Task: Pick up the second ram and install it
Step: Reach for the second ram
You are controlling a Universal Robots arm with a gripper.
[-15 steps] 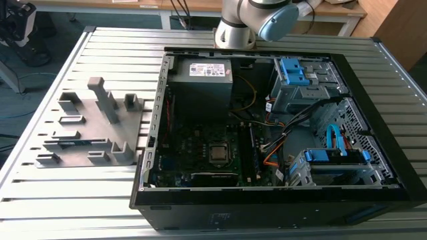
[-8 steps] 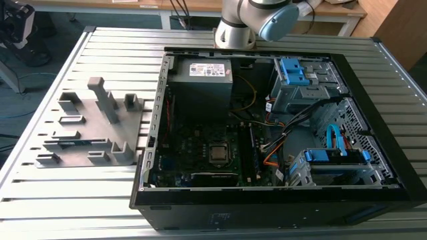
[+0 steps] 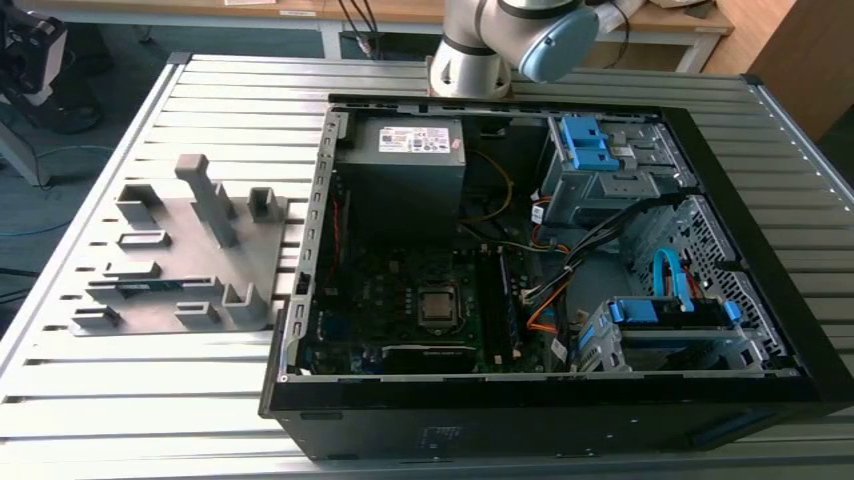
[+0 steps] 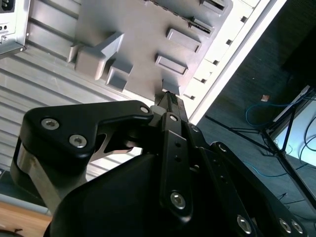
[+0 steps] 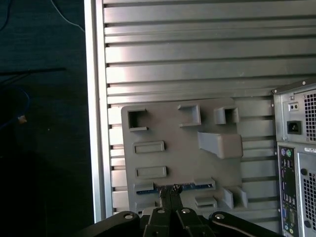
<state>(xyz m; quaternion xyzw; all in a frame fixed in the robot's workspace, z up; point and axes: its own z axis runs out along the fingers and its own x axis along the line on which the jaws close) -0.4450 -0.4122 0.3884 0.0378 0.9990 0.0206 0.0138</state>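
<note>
**exterior view with both wrist views – pick-up stage of the second memory module.** at the exterior view's left, the grey holder plate (image 3: 167, 215) rests on the slatted aluminium table (image 3: 134, 400). the second ram (image 3: 144, 285) stands on its long edge in a low cradle near the plate's front edge, a thin dark strip that nothing is gripping. further right stands the open pc case (image 3: 534, 420), with the motherboard (image 3: 387, 290) exposed on its floor and the blue-fitted drive cage (image 3: 594, 150) beyond. the robot arm (image 3: 501, 45) rises behind the case.

in the first wrist view the gripper (image 5: 171, 189) has its fingers drawn together with nothing between them. along the line of sight its tips cross the middle of the second ram (image 5: 197, 186). the second wrist view shows the same closed tips (image 4: 170, 96) pointing toward the plate. we judge the gripper to be poised well above the plate, aligned over the stick but apart from it.

we place the work at the approach to the pick – the stick is not yet lifted and nothing of the install is done. a grasp here calls for the fingers to part, straddle the stick's thin faces near its middle, and stay square to its long axis so that it lifts level out of the cradle.
</note>
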